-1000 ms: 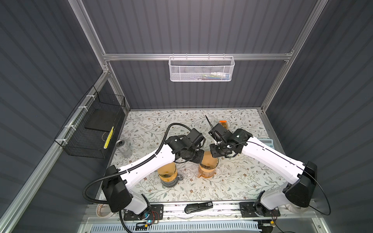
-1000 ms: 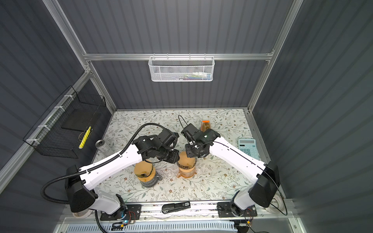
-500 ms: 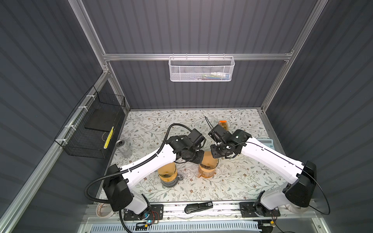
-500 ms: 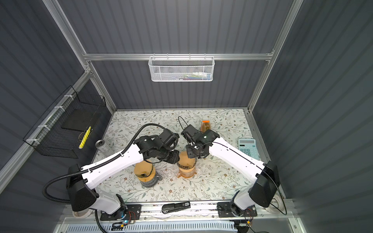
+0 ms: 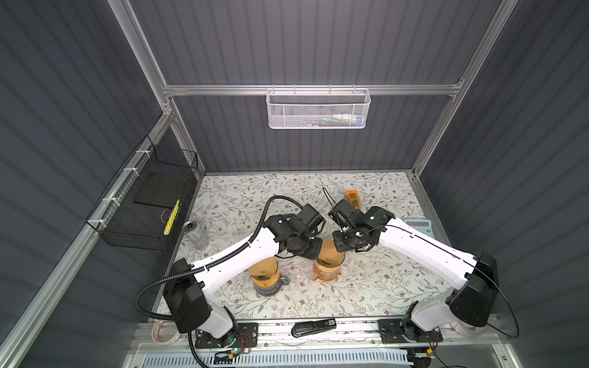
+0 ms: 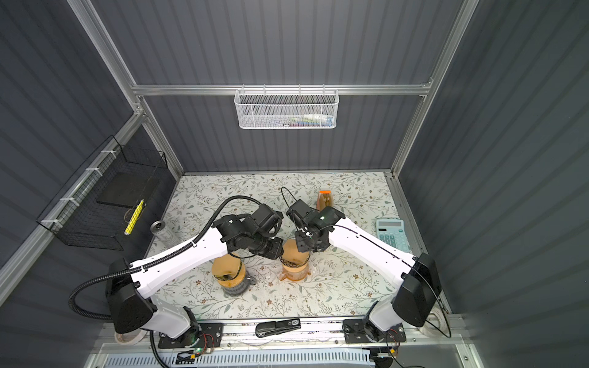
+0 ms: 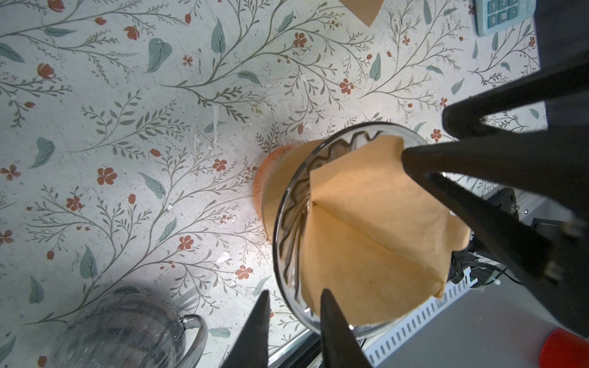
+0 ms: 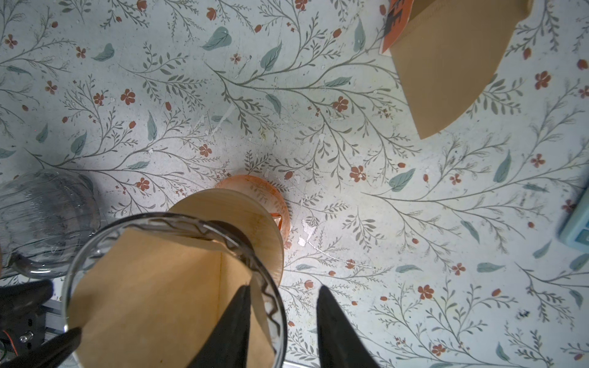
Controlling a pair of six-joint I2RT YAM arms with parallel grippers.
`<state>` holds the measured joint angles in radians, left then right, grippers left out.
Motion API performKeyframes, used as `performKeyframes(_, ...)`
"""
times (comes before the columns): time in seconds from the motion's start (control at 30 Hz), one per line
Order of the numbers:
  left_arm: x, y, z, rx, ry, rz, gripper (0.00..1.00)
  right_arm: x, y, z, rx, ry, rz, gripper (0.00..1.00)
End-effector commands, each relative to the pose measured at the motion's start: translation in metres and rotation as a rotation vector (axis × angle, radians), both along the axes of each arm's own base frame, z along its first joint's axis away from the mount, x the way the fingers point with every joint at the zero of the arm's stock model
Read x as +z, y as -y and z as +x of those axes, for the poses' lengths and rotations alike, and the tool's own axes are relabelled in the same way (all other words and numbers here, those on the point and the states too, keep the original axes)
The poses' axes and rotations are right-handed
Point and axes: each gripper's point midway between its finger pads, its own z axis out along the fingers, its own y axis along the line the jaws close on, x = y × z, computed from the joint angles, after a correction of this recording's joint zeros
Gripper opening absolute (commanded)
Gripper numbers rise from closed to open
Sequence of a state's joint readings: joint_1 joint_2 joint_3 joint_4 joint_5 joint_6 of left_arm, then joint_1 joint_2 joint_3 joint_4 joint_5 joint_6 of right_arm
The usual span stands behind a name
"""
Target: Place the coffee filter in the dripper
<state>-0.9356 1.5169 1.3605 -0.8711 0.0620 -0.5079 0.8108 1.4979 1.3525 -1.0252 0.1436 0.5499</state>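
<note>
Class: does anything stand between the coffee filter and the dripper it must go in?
Nothing visible does. The coffee filter already lies inside the glass dripper, and the left gripper and right gripper each straddle its rim, jaws apart.

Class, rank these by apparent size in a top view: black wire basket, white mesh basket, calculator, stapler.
1. black wire basket
2. white mesh basket
3. calculator
4. stapler
</note>
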Motion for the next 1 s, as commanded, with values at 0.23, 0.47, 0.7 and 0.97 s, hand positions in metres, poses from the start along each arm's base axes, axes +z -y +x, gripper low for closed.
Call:
performKeyframes(0.23, -0.015, -0.0047, -0.0037, -0.006, -0.029, 0.042, 0.29, -0.0103, 0.0064, -0.0017, -0.002, -0.014, -0.051, 0.37)
performKeyframes(0.47, -0.0165, -0.0051, -0.0037, -0.007, -0.028, 0.047, 0.29, -0.0128, 0.0074, -0.0012, -0.002, -0.016, -0.063, 0.37)
performKeyframes(0.7, -0.0155, -0.0058, -0.0029, -0.004, -0.024, 0.048, 0.28, -0.0128, 0.0091, 0.0002, -0.003, -0.011, -0.073, 0.37)
performKeyframes(0.97, -0.0162, -0.0065, -0.0032, -0.003, -0.025, 0.052, 0.28, -0.0137, 0.0089, 0.0001, -0.004, -0.012, -0.072, 0.37)
